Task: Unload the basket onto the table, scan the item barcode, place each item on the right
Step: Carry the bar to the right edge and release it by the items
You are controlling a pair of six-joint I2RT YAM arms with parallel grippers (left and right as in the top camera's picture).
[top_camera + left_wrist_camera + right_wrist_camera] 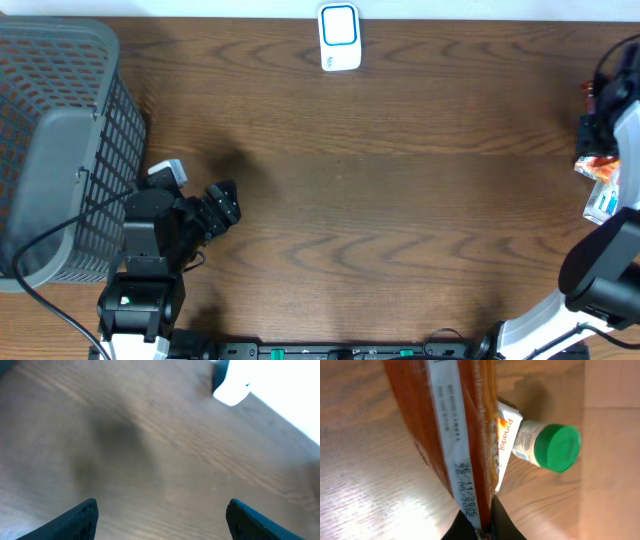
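Jaws of the right gripper [487,527] pinch just the edge of the orange packet [410,415] at the right edge of the table [400,200], well apart from the scanner [339,38], so it could slip loose; the left gripper [162,512] gapes wide, empty.

My bench [400,200] is dark brown with wavy wood grain. The basket [60,150] at its left edge is grey, a lattice of small openings. The scanner [340,38] at the far edge is white with a blue outline. My right gripper [487,527] is black. The packet [482,415] in it is orange with a white strip [447,435] of dark print. The bottle [526,442] is white, its cap [560,449] green.
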